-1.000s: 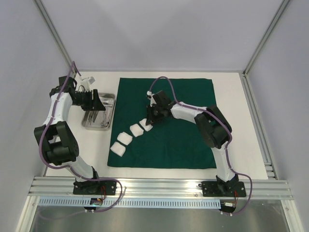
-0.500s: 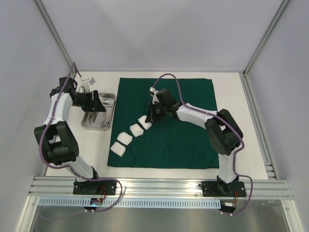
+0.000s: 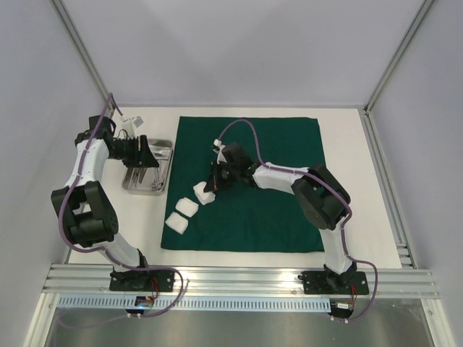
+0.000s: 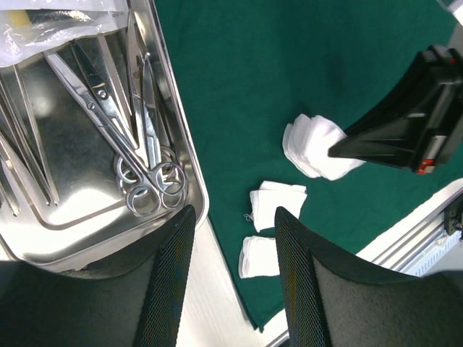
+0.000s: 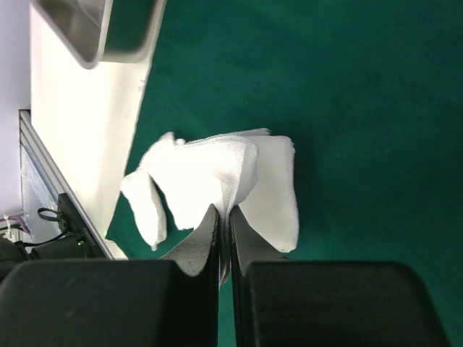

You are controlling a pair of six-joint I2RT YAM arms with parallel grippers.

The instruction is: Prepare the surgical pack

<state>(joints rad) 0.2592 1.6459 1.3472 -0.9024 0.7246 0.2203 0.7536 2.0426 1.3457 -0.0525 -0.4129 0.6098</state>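
Right gripper (image 5: 223, 217): pinching shut on a white gauze square (image 5: 206, 170), holding it low over the dark green cloth (image 3: 275, 210), likely for stacking. Left gripper (image 4: 233, 213): hanging wide apart, empty, beside the shiny steel tray (image 4: 187, 155) of slim metal scissors (image 4: 137, 173).

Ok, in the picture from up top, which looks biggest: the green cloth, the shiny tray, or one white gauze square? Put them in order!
1. the green cloth, by far the largest.
2. the steel tray, much smaller.
3. a loose gauze square, the smallest. Its neighbour looks about the same size, so those two tie.
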